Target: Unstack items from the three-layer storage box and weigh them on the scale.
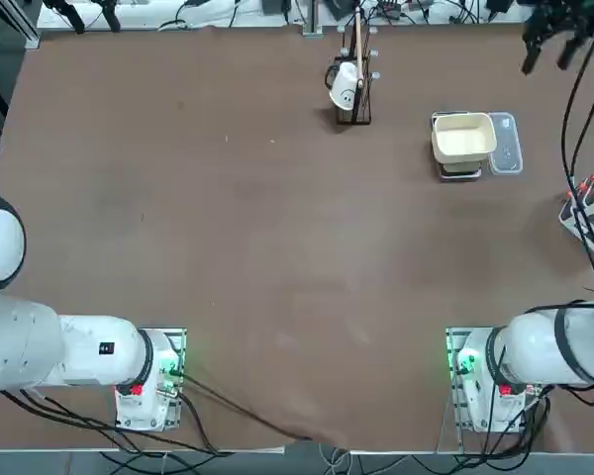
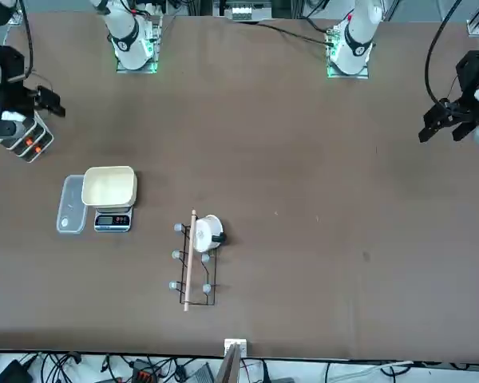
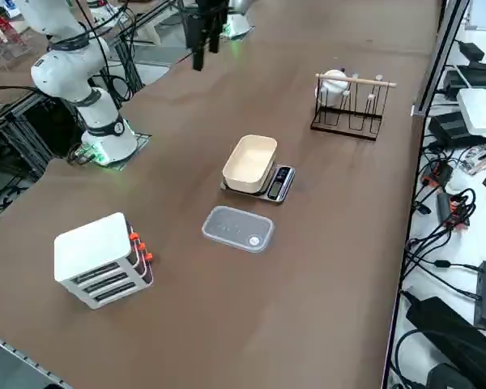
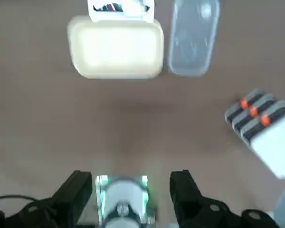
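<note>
Task status: nothing started, storage box untouched, no items out. Top view: scale (image 1: 460,170) sits at the far right of the brown tabletop (image 1: 228,247), dark platform mostly hidden under a cream rounded-square tub (image 1: 463,137), clear plastic lid (image 1: 505,144) just beside it; storage box (image 1: 586,213) only clips the right edge behind cables; black wire rack (image 1: 354,94) with a white cup (image 1: 345,85) stands mid-far, not part of the job. Front view: scale display faces this camera, tub on top is empty, lid flat beside it, box (image 2: 22,137) well apart near the tabletop's edge, partly covered by the right gripper (image 2: 8,94) hanging above it. Right side view: clearest look at the box (image 3: 101,259), a white boxy unit with a smooth top and three slatted drawers with orange-red tabs, all pushed in; items aren't visible, presumably inside. Right wrist view: right gripper (image 4: 132,187) fingers spread wide, nothing between them, held high over the tabletop with the matte tub, glossy lid and box corner all below. My read: next move is to drop toward the box and line up on a drawer tab; tabs are small, so alignment has to be tight, and the light box may slide when pulled.
</note>
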Action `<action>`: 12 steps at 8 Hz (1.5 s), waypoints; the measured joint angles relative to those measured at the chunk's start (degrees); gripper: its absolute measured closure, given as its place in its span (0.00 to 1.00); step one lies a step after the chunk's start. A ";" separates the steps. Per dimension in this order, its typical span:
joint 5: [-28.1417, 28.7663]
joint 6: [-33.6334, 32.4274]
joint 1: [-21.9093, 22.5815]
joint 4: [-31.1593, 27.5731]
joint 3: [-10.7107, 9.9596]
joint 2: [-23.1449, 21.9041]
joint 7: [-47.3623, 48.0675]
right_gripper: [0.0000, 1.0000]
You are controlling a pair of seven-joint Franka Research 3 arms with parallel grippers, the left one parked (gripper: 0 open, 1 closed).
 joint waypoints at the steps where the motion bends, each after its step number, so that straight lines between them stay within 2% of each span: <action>1: -0.79 -1.96 -1.80 -0.25 -0.14 1.37 -0.15 0.00; 2: -2.57 -2.15 -3.48 -0.50 -0.23 3.38 -1.88 0.00; 4: -5.67 2.98 -7.01 -2.40 -0.31 7.04 -16.58 0.00; 5: -6.59 8.14 -9.91 -4.74 -0.35 8.13 -25.54 0.00; 8: -11.60 31.21 -18.20 -18.17 -0.62 7.22 -49.29 0.00; 9: -11.69 35.62 -21.68 -20.62 -0.68 7.27 -55.47 0.03; 11: -11.69 44.03 -27.25 -24.60 -0.78 8.24 -61.15 0.06; 12: -11.69 47.28 -28.32 -26.73 -0.77 8.77 -61.38 0.14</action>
